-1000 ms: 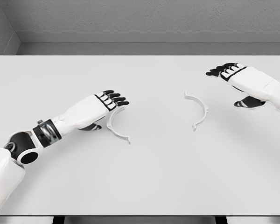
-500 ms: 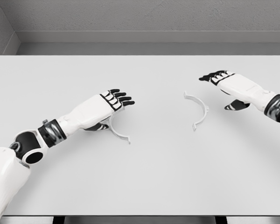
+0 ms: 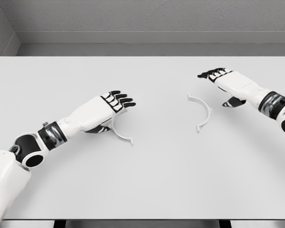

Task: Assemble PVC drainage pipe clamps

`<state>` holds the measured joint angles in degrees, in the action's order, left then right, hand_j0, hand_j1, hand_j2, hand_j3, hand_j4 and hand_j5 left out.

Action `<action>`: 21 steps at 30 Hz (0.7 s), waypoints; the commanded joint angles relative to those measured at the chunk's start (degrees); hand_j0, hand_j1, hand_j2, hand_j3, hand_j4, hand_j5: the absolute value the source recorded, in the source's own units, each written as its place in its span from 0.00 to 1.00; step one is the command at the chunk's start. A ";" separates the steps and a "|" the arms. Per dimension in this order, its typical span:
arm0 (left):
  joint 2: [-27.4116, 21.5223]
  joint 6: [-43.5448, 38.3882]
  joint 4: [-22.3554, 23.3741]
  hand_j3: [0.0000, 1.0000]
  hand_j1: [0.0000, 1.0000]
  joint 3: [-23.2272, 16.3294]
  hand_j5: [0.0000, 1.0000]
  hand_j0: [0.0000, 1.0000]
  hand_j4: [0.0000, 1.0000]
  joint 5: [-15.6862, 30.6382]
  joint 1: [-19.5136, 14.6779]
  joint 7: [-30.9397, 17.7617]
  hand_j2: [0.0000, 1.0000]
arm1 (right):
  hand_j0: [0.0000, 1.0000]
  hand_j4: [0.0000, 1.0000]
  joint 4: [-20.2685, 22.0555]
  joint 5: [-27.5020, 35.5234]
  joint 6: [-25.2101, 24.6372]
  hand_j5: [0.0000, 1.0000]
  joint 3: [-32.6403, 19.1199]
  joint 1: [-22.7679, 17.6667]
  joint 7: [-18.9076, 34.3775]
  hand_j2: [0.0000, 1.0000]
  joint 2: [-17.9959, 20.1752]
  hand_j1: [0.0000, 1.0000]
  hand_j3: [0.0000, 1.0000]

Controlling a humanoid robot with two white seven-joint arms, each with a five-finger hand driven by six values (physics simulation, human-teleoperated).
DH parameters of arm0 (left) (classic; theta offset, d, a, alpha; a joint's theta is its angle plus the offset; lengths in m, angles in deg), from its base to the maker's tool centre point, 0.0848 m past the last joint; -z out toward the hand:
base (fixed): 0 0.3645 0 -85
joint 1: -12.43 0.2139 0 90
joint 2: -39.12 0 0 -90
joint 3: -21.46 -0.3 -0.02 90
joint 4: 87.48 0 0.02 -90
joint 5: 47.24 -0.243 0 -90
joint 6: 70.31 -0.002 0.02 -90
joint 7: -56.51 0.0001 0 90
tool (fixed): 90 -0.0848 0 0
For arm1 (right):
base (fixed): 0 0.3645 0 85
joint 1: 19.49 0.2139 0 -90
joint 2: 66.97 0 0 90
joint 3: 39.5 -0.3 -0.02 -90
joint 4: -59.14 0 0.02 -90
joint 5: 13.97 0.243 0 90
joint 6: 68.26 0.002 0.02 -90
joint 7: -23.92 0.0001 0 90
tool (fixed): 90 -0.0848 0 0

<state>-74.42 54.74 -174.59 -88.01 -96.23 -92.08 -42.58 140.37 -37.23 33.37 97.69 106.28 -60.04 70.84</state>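
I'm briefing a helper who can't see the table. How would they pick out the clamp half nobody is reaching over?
On the white table, look right of centre. A thin white clamp half lies bare there, bulging rightward, just short of the right robot hand. The other clamp half sits partly under the left robot hand.

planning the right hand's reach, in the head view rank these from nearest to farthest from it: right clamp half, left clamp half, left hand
1. The right clamp half, just left of and below the right hand, not touching it.
2. The left hand, across the table on its left side.
3. The left clamp half, under and beside the left hand; too close to the left hand to rank firmly.
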 commanded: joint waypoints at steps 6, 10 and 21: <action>0.43 -0.05 0.01 1.00 1.00 -0.56 1.00 1.00 1.00 0.21 0.00 0.04 1.00 | 1.00 1.00 -4.50 -1.08 0.06 1.00 3.08 2.02 -0.15 1.00 -2.98 1.00 1.00; 0.61 -0.05 0.01 1.00 1.00 -1.79 1.00 1.00 1.00 0.21 0.00 0.04 1.00 | 1.00 1.00 -5.12 -1.17 0.06 1.00 3.34 2.02 -0.24 1.00 -3.07 1.00 1.00; 1.40 -0.05 0.27 1.00 1.00 -2.05 1.00 1.00 1.00 0.21 -0.44 0.04 1.00 | 1.00 1.00 -7.40 -1.35 0.24 1.00 3.43 2.02 -0.50 1.00 -4.65 1.00 1.00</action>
<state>-73.16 54.74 -174.40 -90.11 -96.41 -92.60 -42.58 133.24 -38.67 33.61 101.17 108.30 -60.51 66.40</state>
